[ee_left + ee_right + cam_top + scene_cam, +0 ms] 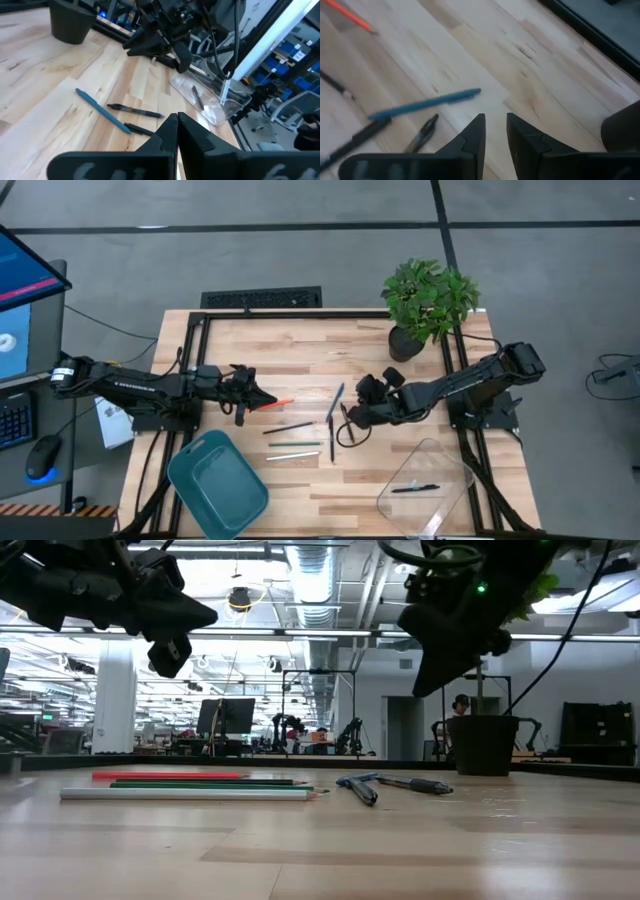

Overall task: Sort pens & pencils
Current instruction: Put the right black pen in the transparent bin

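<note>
The pens lie near the table's middle: a bluish pen with two black pens beside it; one more pen rests inside the clear tray; the pencils, orange-red, green, pale and dark, lie just left of the bluish pen; the right gripper hangs beside that pen, fingers apart and empty; the left gripper hangs well above the orange-red pencil's end, fingers together.

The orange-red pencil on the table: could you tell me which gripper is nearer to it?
The left. The left gripper is shut with its tip high above the orange-red pencil. The right gripper, slightly open, sits across the table by the blue pen, clearly farther away.
</note>
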Motion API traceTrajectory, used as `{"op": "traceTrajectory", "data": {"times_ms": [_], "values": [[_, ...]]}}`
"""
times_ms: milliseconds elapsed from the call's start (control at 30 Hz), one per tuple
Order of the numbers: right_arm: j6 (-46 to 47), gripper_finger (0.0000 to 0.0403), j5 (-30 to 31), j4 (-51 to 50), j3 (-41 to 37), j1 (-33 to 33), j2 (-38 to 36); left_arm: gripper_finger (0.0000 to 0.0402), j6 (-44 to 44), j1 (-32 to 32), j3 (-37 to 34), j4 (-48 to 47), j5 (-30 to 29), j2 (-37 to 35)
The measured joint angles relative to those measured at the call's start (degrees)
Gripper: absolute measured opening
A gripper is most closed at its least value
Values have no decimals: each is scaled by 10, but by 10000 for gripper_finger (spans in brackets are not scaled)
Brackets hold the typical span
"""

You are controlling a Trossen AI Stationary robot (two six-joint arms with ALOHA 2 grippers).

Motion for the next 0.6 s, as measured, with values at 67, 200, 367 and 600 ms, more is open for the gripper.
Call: {"op": "traceTrajectory", "data": {"times_ms": [67,200,367,600], "values": [[3,116,-1,11,0,-3,0,0,0,0,0,0,-2,0],[9,138,0,29,0,2,0,0,1,0,0,-1,-2,0],[19,163,0,33,0,23,0,0,21,0,0,-2,-16,0],[3,180,-1,37,0,41,0,0,34,0,0,-1,-15,0]]}}
